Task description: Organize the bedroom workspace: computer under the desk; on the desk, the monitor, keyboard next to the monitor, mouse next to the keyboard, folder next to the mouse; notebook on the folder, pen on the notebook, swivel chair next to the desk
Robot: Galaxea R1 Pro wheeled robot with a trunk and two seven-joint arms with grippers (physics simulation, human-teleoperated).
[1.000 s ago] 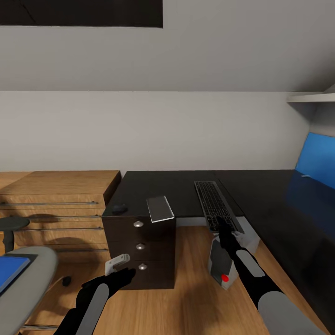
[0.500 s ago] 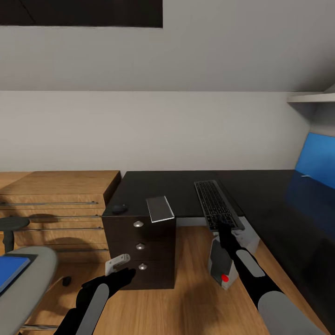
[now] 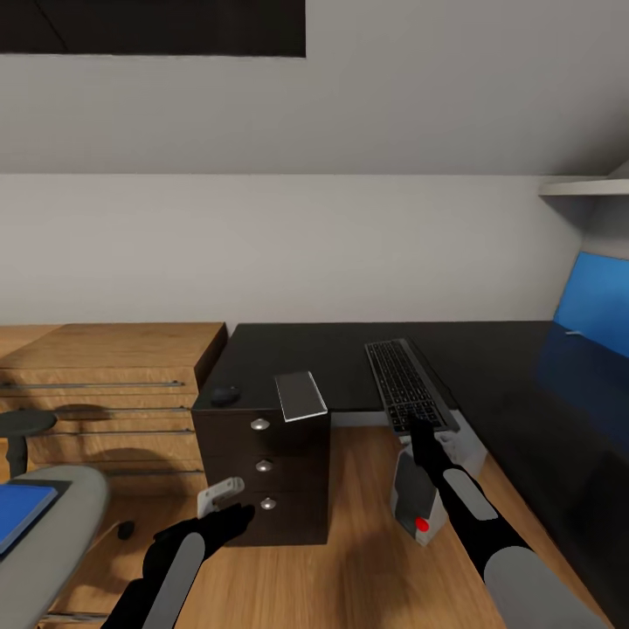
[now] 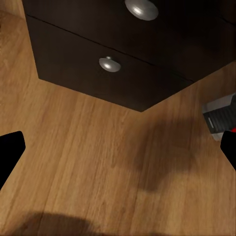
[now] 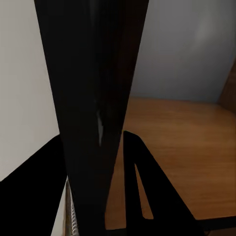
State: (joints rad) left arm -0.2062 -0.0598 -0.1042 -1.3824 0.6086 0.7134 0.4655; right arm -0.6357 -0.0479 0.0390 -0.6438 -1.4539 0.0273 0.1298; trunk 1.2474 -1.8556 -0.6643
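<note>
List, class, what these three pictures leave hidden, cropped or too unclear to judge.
- Blue folder on the swivel chair: head view, cut by the left edge.
- Computer: head view, right arm covers part.
- Right hand: open or shut unclear at the keyboard edge.
- Monitor: cropped at right.

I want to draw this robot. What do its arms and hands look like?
Both arms are black with light grey panels along the top. The left tool and the right tool are black with a light grey-white part, each with two slim pointed fingers. No cables or markings show.
</note>
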